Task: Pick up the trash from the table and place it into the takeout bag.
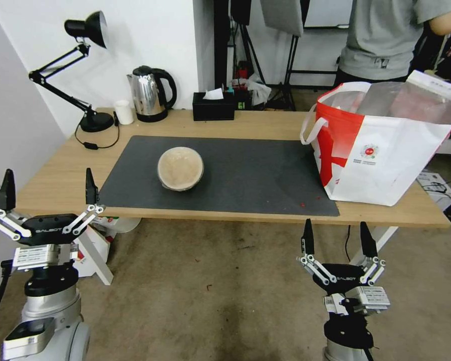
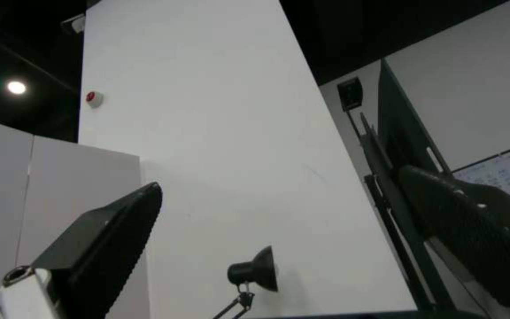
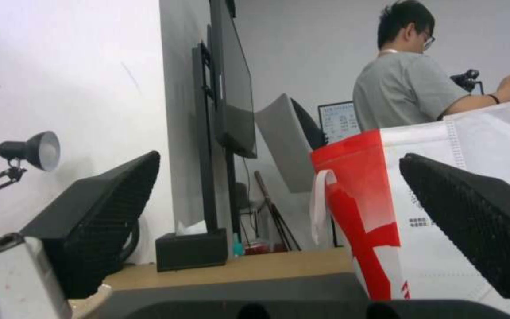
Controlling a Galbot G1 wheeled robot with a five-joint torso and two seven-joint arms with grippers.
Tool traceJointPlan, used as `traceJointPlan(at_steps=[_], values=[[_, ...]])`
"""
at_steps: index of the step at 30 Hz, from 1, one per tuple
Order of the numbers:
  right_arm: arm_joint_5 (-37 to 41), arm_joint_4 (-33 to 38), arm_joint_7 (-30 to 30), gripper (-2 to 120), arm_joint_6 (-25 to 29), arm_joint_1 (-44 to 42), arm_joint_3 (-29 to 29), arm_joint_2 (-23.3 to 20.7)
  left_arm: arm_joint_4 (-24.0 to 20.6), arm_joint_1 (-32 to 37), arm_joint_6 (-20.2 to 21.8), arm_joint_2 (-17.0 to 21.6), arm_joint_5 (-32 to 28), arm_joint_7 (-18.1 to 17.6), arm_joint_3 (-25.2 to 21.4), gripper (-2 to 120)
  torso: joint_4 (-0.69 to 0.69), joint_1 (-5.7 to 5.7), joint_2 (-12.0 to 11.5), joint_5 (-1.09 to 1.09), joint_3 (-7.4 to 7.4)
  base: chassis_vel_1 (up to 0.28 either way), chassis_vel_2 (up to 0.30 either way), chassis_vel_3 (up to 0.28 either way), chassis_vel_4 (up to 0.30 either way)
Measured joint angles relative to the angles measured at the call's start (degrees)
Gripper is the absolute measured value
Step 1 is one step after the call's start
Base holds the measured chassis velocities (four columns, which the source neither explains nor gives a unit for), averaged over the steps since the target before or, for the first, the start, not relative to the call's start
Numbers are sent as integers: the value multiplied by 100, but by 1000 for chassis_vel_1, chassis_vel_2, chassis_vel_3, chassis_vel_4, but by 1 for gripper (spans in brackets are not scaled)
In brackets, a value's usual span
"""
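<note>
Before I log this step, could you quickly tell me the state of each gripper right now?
Left gripper: open, holding nothing, at the table's near left corner.
Right gripper: open, holding nothing, below the table's front edge.

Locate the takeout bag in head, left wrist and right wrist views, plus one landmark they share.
Head view: takeout bag stands on the table's right end, mouth open, partly on the dark mat.
Left wrist view: not in it.
Right wrist view: takeout bag on the right side, behind the right gripper, whose fingers are spread.
Shared landmark: black desk lamp.
</note>
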Motion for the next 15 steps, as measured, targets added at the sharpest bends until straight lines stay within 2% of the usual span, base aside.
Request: traceJointPlan(at_steps=[10,15], values=[[0,0,0,100,0,0,0,0,3,-39,52,7,0,23,46,100,0,0,0,0,0,0,0,0,0],[0,0,0,100,0,-1,0,0,20,-59,73,-6,-4,149,68,100,0,0,0,0,0,0,0,0,0]])
